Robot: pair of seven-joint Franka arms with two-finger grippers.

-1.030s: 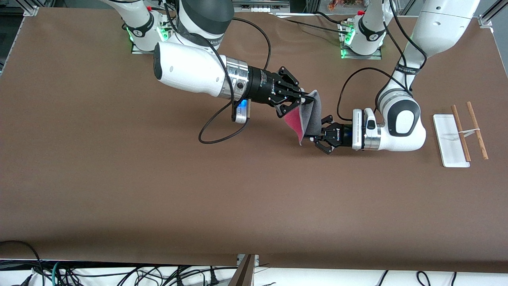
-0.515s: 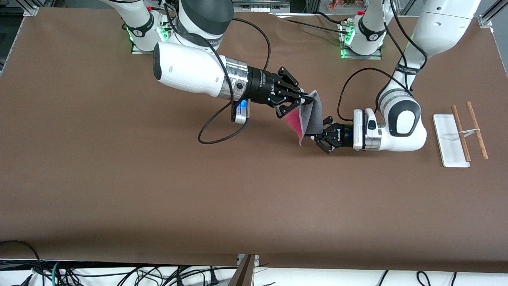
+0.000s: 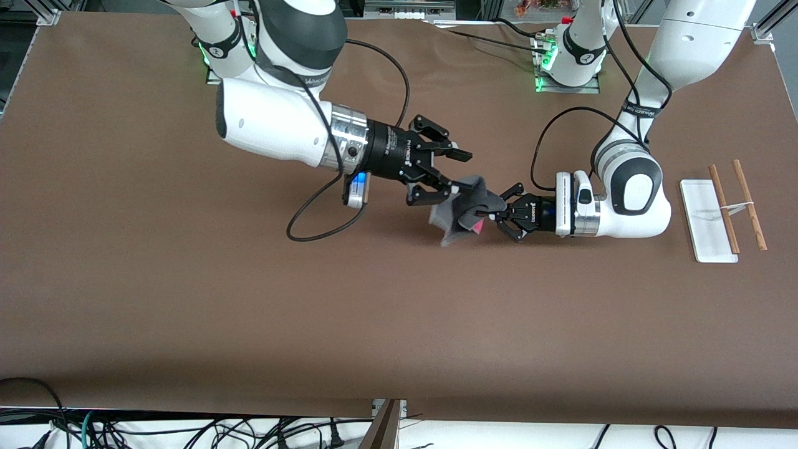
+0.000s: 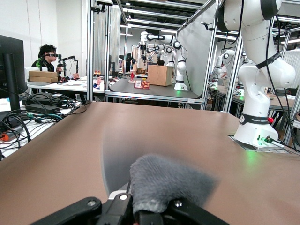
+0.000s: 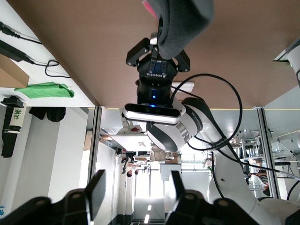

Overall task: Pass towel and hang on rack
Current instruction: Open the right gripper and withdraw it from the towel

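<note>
Right end effector (image 3: 460,169) released and withdrawn, left end effector (image 3: 492,216) clamping towel (image 3: 464,209)

A wide brown matte tabletop (image 3: 187,299) fills the front view, its near edge giving way to a tangle of black cables (image 3: 156,433) on a pale desk. Through the left wrist view the room opens up as a lab: silver aluminium frame posts (image 4: 90,51), strip lights on the ceiling (image 4: 154,10), a dark side table (image 4: 150,90) carrying a brown cardboard box (image 4: 160,75). A seated person in dark clothes (image 4: 47,58) works at a cluttered white bench (image 4: 70,85).
</note>
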